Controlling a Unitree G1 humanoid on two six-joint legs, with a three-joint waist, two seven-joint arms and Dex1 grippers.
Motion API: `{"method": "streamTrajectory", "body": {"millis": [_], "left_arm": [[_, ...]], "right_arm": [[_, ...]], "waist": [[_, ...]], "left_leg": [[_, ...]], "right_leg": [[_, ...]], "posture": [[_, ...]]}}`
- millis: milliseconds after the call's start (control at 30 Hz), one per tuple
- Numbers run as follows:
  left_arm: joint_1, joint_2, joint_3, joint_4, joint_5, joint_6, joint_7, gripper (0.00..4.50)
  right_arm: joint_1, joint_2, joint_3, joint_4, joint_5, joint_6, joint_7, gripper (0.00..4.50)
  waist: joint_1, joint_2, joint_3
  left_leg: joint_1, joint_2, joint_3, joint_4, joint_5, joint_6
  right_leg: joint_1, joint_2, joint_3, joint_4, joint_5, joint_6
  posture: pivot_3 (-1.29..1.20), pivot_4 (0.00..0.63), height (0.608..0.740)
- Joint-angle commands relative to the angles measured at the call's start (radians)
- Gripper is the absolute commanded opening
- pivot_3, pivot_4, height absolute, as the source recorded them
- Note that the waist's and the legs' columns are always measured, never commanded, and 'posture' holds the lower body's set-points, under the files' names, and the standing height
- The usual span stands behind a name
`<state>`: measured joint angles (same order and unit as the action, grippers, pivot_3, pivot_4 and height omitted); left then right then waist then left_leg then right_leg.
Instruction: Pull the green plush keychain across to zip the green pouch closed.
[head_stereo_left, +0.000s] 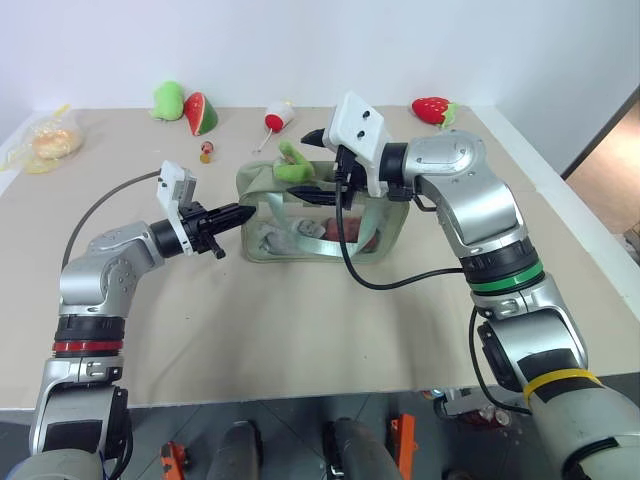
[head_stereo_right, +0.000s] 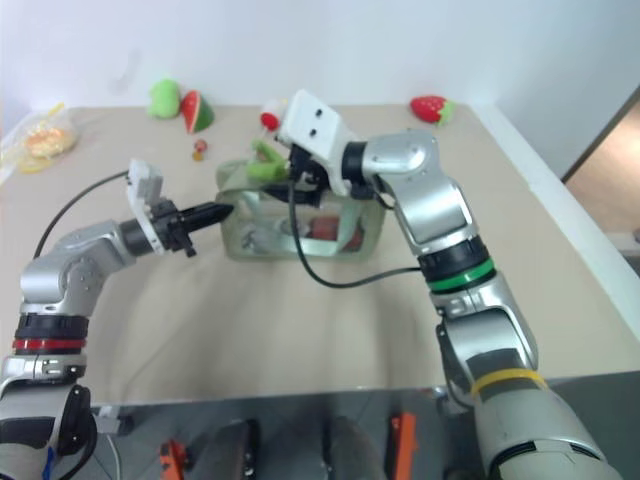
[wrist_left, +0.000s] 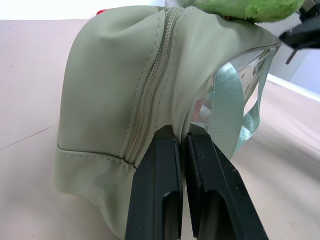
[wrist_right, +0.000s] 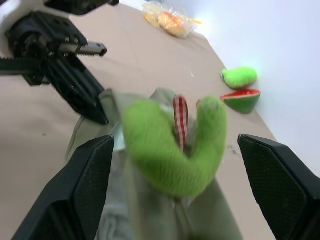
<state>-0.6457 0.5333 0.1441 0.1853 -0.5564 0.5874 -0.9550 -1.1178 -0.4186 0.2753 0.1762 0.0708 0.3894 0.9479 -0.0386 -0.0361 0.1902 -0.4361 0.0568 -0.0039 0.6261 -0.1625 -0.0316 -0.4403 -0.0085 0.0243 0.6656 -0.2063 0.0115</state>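
Right claw (wrist_right: 175, 175) astride green plush keychain (wrist_right: 172, 150)

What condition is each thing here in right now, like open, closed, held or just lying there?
Green pouch: upright on the table, end pinched.
Green plush keychain: on the pouch top, not gripped.
Left gripper: shut on the pouch's end.
Right gripper: open, either side of the keychain.
Strawberry plush: lying loose at the back.

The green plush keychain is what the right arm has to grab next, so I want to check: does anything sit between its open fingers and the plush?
Nothing visible does. The green plush keychain lies straight ahead of the right gripper, between its two open fingers, on top of the green pouch. The left gripper is shut on the pouch's end, off to one side.
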Motion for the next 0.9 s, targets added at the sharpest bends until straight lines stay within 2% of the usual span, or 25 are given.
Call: {"method": "streamTrajectory", "body": {"millis": [33, 200, 300, 567, 767, 900], "left_arm": [[0.004, 0.004, 0.017, -0.039, -0.015, -0.003, 0.005, 0.00], [0.012, 0.003, 0.019, -0.046, -0.019, -0.001, 0.012, 0.00], [0.012, 0.002, 0.019, -0.046, -0.020, -0.001, 0.013, 0.00], [0.009, -0.002, 0.018, -0.044, -0.022, -0.003, 0.012, 0.00], [0.010, -0.004, 0.013, -0.041, -0.021, -0.004, 0.008, 0.00], [0.006, -0.004, 0.011, -0.032, -0.020, -0.005, 0.004, 0.00]], "right_arm": [[-0.039, 0.007, -0.016, 0.004, -0.009, -0.019, -0.009, 2.60], [-0.037, 0.011, -0.017, 0.015, -0.017, -0.033, -0.001, 0.79], [-0.037, 0.014, -0.019, 0.020, -0.020, -0.039, -0.001, 0.03], [-0.033, -0.034, -0.060, 0.025, -0.022, -0.023, -0.013, 0.03], [-0.009, -0.188, -0.147, 0.013, -0.003, -0.034, 0.011, 0.03], [0.017, -0.325, -0.161, 0.012, -0.069, -0.143, -0.002, 0.03]], "waist": [[0.000, 0.000, 0.000], [0.000, 0.000, 0.000], [0.000, 0.000, 0.000], [0.000, 0.000, 0.000], [0.007, 0.000, 0.000], [0.010, 0.000, 0.000]], "left_leg": [[0.000, 0.000, 0.000, 0.000, 0.000, 0.000], [0.000, 0.000, 0.000, 0.000, 0.000, 0.000], [0.000, 0.000, 0.000, 0.000, 0.000, 0.000], [0.000, 0.000, 0.000, 0.000, 0.000, 0.000], [0.000, 0.000, 0.000, 0.000, 0.000, 0.000], [0.000, 0.000, 0.000, -0.001, 0.000, 0.000]], "right_leg": [[0.000, 0.000, 0.000, 0.000, 0.000, 0.000], [0.000, 0.000, 0.000, 0.000, 0.000, 0.000], [0.000, 0.000, 0.000, 0.000, 0.000, 0.000], [0.000, 0.000, 0.000, 0.000, 0.000, 0.000], [0.000, 0.000, 0.000, 0.000, 0.000, 0.000], [0.000, 0.000, 0.000, -0.001, 0.000, 0.000]], "posture": [[0.00, 0.150, 0.740], [0.00, 0.150, 0.740], [0.00, 0.150, 0.740], [0.00, 0.150, 0.740], [0.00, 0.150, 0.740], [0.00, 0.150, 0.740]]}}
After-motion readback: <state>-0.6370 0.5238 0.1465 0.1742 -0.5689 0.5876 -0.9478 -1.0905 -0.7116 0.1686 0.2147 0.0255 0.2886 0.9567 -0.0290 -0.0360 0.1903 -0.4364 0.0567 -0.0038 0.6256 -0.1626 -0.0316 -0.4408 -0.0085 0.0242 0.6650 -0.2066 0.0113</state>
